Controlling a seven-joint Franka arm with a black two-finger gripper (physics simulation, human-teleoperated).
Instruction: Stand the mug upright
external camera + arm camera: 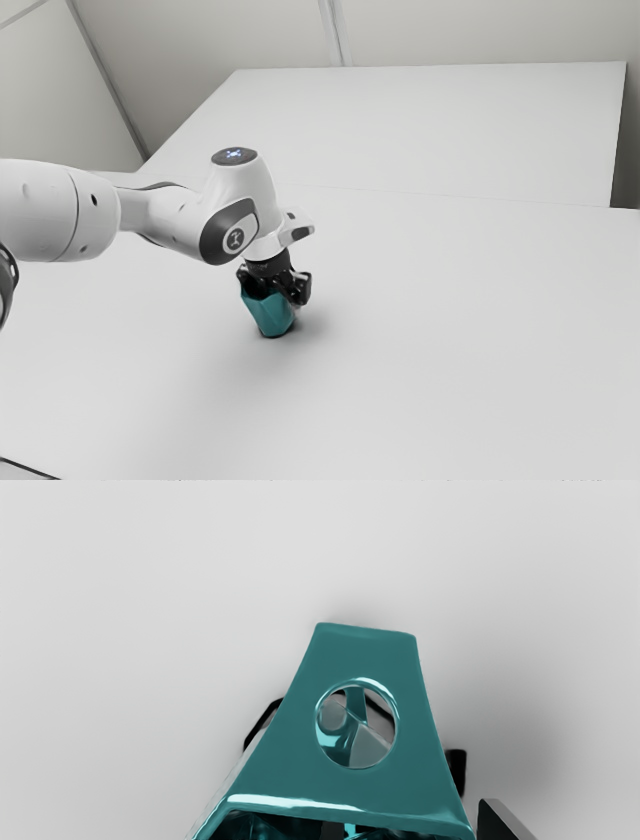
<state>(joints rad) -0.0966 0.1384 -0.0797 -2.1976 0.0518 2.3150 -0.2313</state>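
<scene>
The tool (287, 286) is held low over the table (440, 350), pointed downward at the mouth of the teal mug (272, 313). Whether it is clamped on the mug or merely set about it, and whether the mug stands quite true, cannot be told from these views. The mug is placed directly below the tool, its wide mouth turned up toward it and its narrower end directed down to the table. In the wrist view, a flat teal side pierced by a round opening is shown. A soft shadow is cast on the table beside the mug. The white arm (160, 220) is extended from the exterior view's left, and the table is backed by pale walls (480, 30).
</scene>
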